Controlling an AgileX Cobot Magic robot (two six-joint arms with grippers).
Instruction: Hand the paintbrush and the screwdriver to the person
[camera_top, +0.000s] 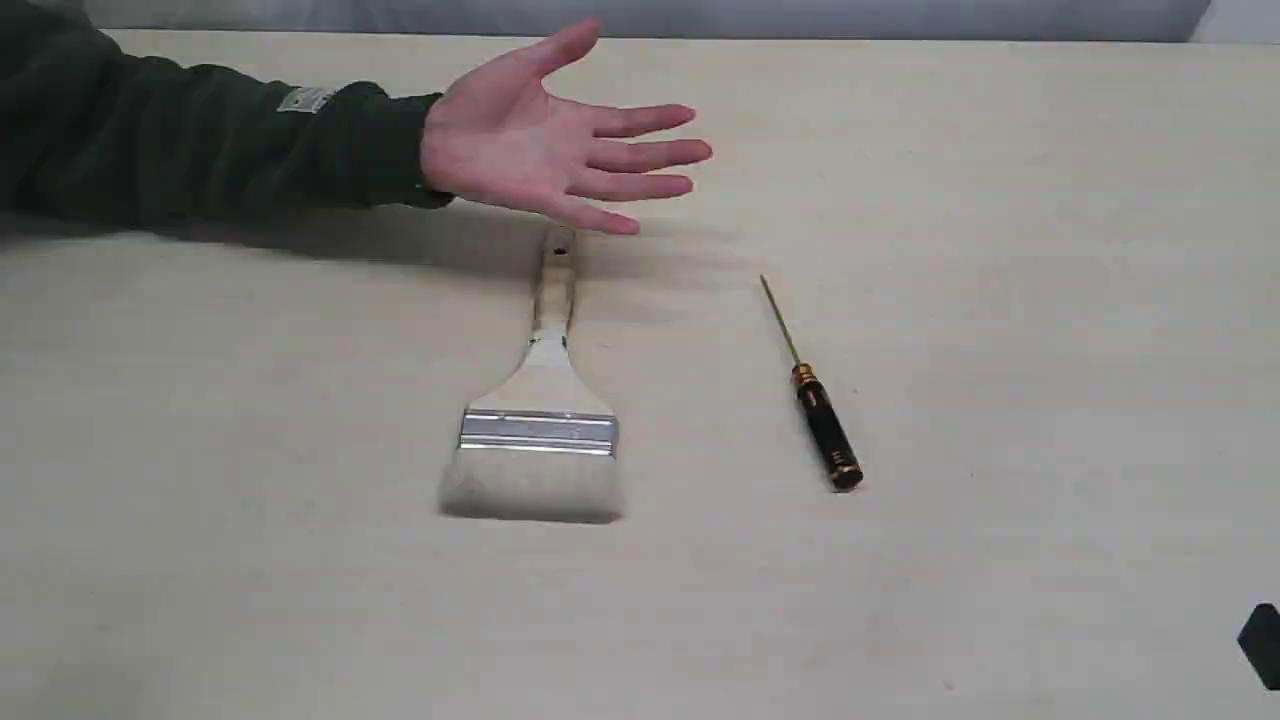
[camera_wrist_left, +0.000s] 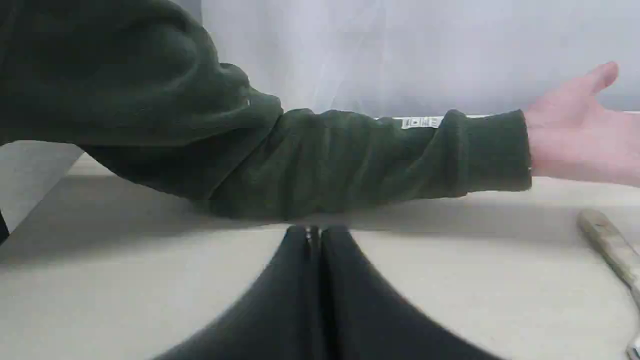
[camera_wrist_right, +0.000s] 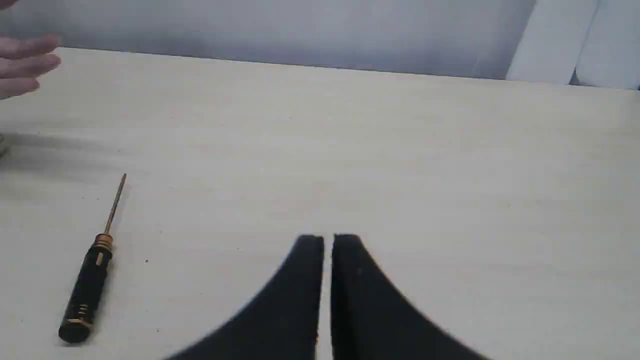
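Note:
The paintbrush lies flat mid-table, bristles toward the near edge, its pale handle tip under the person's open hand. To its right lies the screwdriver, black handle nearer, gold shaft pointing away. The person's arm in a dark green sleeve reaches in from the left. My left gripper is shut and empty, well short of the sleeve; the brush handle shows off to one side. My right gripper is shut and empty, with the screwdriver off to its left. The hand's fingers show at that view's edge.
The light wooden table spreads wide to the right and front. A black part of the right arm shows at the lower right corner of the exterior view. A pale wall runs behind the table's far edge.

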